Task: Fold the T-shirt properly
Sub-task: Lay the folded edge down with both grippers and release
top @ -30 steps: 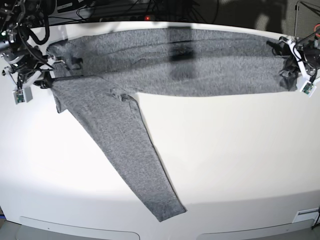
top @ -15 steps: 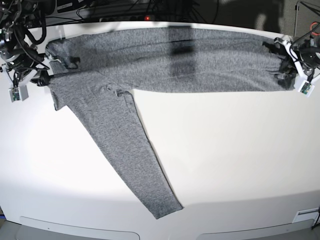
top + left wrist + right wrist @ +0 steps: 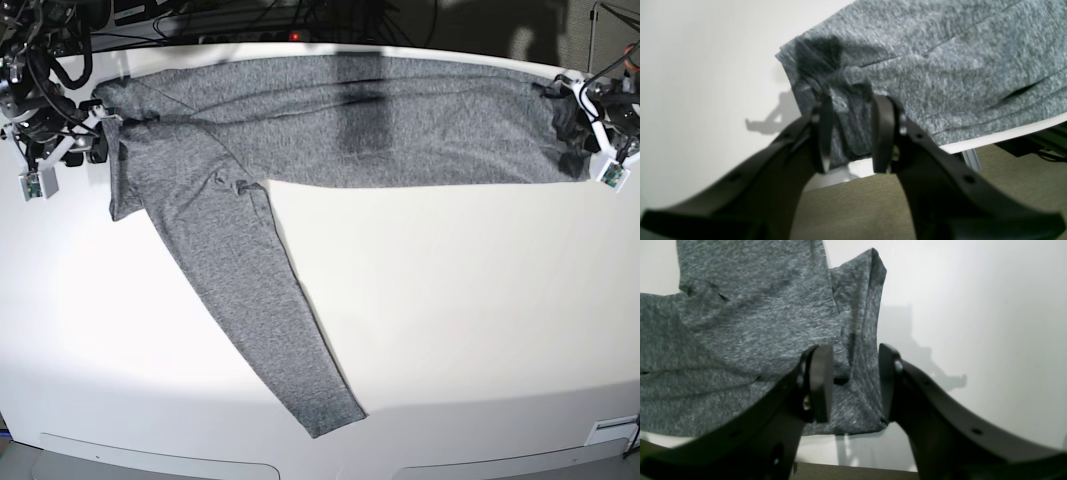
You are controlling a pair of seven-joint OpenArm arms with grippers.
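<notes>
Grey cloth now lies slack along the far edge of the table (image 3: 450,330): both grippers have just let go. The left gripper (image 3: 850,133) and right gripper (image 3: 855,383) stand parted, the T-shirt (image 3: 340,120) loose between their jaws (one sleeve trailing toward the near edge). That fold seems laid; the sleeve probably comes next.

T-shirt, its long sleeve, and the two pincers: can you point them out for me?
T-shirt (image 3: 400,125), base view, middle of the body.
Sleeve (image 3: 260,310), base view, mid-length.
Left pincer (image 3: 849,133), left wrist view, gap over the cloth edge.
Right pincer (image 3: 856,383), right wrist view, gap over the cloth corner.
</notes>
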